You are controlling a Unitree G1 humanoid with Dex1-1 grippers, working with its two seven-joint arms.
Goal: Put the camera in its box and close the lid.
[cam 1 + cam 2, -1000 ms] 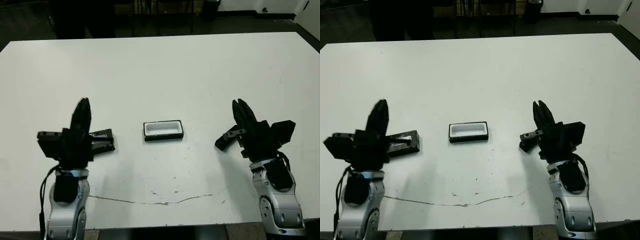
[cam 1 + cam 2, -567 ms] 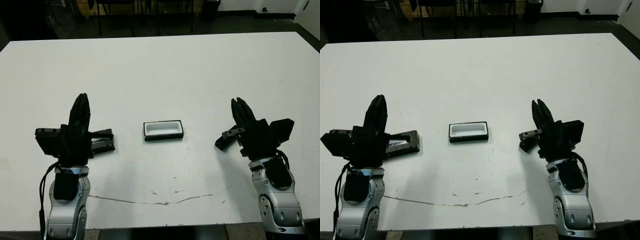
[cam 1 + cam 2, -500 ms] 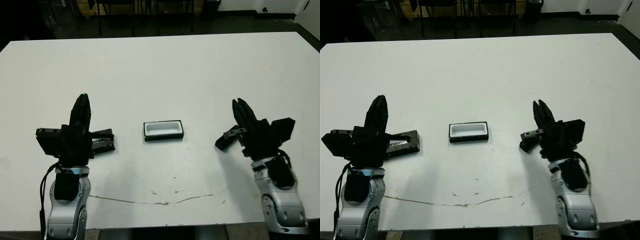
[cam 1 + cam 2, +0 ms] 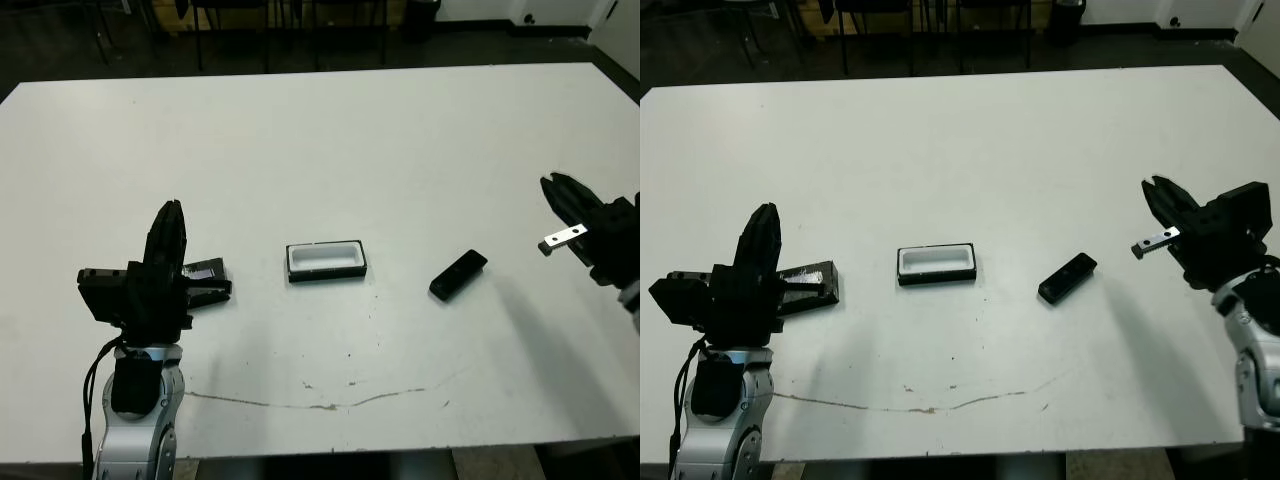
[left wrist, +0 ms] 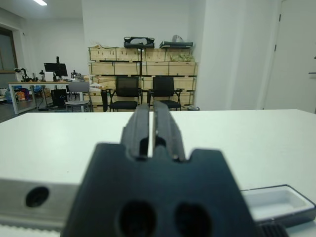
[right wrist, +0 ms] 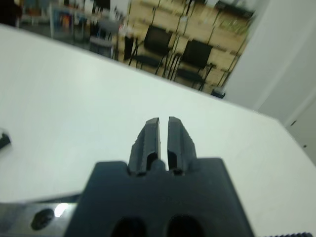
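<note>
On the left of the tabletop (image 4: 330, 130), the left tool (image 4: 762, 222) hangs clenched and empty over the lid (image 4: 805, 283), a thick, box-shaped piece that looks stiff, light and best pinched at its edges. The box (image 4: 326, 261) sits open at centre, white lining showing, probably light enough to slide. Right of it lies the camera (image 4: 458, 275), slim, rigid and likely slippery; its long sides suit a grip. The right tool (image 4: 1159, 193), clenched and empty, stands well apart. No writing is legible.
</note>
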